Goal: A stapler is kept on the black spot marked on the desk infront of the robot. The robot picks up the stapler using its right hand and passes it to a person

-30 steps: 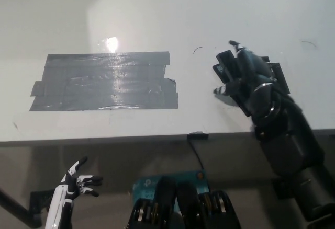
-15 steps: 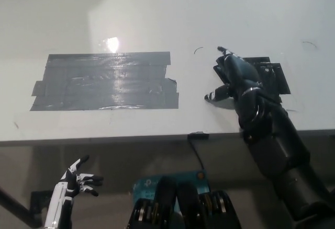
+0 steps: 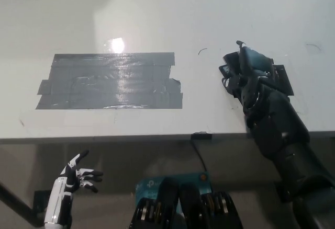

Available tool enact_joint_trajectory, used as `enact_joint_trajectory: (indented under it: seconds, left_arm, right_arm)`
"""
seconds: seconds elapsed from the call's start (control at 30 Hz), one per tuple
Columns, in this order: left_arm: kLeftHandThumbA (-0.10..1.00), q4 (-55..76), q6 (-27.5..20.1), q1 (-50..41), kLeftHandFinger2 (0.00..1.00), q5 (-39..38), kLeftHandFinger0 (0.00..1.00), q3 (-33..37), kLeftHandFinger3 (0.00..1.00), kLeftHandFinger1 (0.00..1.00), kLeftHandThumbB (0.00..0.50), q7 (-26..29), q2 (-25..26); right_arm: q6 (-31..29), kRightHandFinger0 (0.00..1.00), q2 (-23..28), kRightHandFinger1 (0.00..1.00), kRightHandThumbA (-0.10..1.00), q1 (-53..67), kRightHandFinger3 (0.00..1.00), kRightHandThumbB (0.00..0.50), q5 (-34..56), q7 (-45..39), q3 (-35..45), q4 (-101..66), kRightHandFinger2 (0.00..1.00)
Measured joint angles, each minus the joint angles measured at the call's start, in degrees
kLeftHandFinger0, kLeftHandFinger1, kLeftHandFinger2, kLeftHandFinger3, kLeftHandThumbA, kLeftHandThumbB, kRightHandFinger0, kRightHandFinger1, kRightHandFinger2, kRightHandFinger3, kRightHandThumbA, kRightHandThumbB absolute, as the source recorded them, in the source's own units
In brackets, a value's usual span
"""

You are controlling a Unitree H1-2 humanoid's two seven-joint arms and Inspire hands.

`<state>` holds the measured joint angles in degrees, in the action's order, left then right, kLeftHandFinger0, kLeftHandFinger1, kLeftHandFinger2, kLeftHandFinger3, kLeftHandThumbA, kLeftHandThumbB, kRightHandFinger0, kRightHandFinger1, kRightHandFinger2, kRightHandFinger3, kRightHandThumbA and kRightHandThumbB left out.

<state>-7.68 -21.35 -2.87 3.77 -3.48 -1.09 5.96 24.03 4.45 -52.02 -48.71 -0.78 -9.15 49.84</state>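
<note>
My black right hand lies on the white desk at the right, over the black spot, which shows only at the hand's right side. Its fingers are nearly straight over the black stapler, most of which the hand hides. The thumb is tucked in against it. My white left hand rests open at the lower left, below the desk's front edge, with its fingers apart.
A large patch of grey tape covers the desk's left middle, with a bright glare just behind it. A small black clip and a cable sit on the desk's front edge.
The right hand's thumb, sticking out to the left before, has folded in, but the fingers have not yet closed on the stapler. The whole picture has shifted slightly right. The left hand has barely moved.
</note>
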Motion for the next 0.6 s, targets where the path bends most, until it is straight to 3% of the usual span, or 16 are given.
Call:
enact_joint_trajectory:
  seconds: [0.13, 0.17, 0.2, 0.23, 0.27, 0.3, 0.33, 0.37, 0.4, 0.5, 0.57, 0.6]
  left_arm:
    - [1.0, 0.0, 0.0, 0.0, 0.5, 0.0, 0.37, 0.0, 0.86, 0.47, 0.419, 0.0, 0.0]
    - [1.0, 0.0, 0.0, 0.1, 0.5, 0.0, 0.36, 0.0, 0.86, 0.46, 0.417, 0.0, 0.0]
    - [1.0, 0.0, 0.0, 0.2, 0.5, -0.1, 0.36, 0.0, 0.87, 0.46, 0.415, 0.0, 0.0]
    - [1.0, 0.0, 0.0, 0.2, 0.5, -0.1, 0.36, 0.0, 0.87, 0.46, 0.415, 0.0, 0.0]
    - [1.0, 0.0, 0.0, 0.2, 0.5, -0.1, 0.35, 0.0, 0.87, 0.45, 0.417, 0.0, 0.0]
    - [1.0, 0.0, 0.1, 0.3, 0.49, -0.1, 0.34, 0.0, 0.87, 0.44, 0.41, 0.0, 0.0]
    - [1.0, 0.0, 0.1, 0.3, 0.49, -0.2, 0.33, 0.0, 0.87, 0.43, 0.412, 0.0, 0.0]
    - [1.0, 0.0, 0.1, 0.3, 0.49, -0.3, 0.33, 0.0, 0.88, 0.42, 0.408, 0.0, 0.0]
    - [1.0, 0.0, 0.1, 0.3, 0.49, -0.3, 0.32, 0.0, 0.88, 0.41, 0.408, 0.0, 0.0]
    - [1.0, 0.0, 0.2, 0.3, 0.48, -0.5, 0.28, 0.0, 0.88, 0.38, 0.405, 0.0, 0.0]
    - [1.0, -0.1, 0.2, 0.3, 0.47, -0.5, 0.27, 0.0, 0.88, 0.37, 0.406, 0.0, 0.0]
    - [1.0, -0.1, 0.2, 0.3, 0.46, -0.5, 0.27, 0.0, 0.88, 0.36, 0.404, 0.0, 0.0]
  right_arm:
    - [0.0, 0.79, 0.0, 0.86, 0.85, 0.2, 1.0, 0.027, 1.1, 1.2, 0.0, -0.2, 0.92]
    - [0.0, 0.71, 0.0, 0.78, 0.85, 0.3, 1.0, 0.017, 1.6, 1.5, 0.0, -0.3, 0.85]
    - [0.0, 0.48, 0.0, 0.54, 0.84, 0.4, 1.0, 0.006, 2.1, 1.8, 0.1, -0.4, 0.66]
    - [0.0, 0.4, 0.0, 0.48, 0.84, 0.4, 1.0, 0.007, 2.1, 1.8, 0.1, -0.4, 0.65]
    - [-0.1, 0.04, 0.0, 0.04, 0.81, 0.6, 0.83, 0.025, 2.8, 2.0, 0.4, -0.7, 0.17]
    - [-0.3, 0.01, 0.0, 0.01, 0.81, 1.0, 0.4, 0.008, 4.0, 2.2, 1.2, -1.3, 0.04]
    - [-0.5, 0.0, 0.0, 0.0, 0.81, 1.2, 0.31, 0.009, 5.1, 2.3, 2.1, -1.9, 0.01]
    - [-0.8, 0.0, -0.1, 0.0, 0.8, 1.2, 0.09, 0.007, 6.4, 2.2, 3.7, -2.5, 0.0]
    - [-0.8, 0.0, -0.1, 0.0, 0.81, 1.2, 0.03, 0.019, 6.5, 2.2, 4.0, -2.6, 0.0]
    - [-1.0, 0.0, -0.1, 0.0, 0.82, 1.4, 0.0, 0.022, 10.8, 1.3, 8.2, -3.8, 0.0]
    - [-1.0, 0.0, -0.1, 0.0, 0.76, 1.5, 0.13, 0.024, 13.2, 0.5, 10.6, -4.4, 0.0]
    - [-1.0, 0.0, -0.1, 0.0, 0.75, 1.6, 0.13, 0.035, 14.9, -0.3, 12.4, -4.9, 0.0]
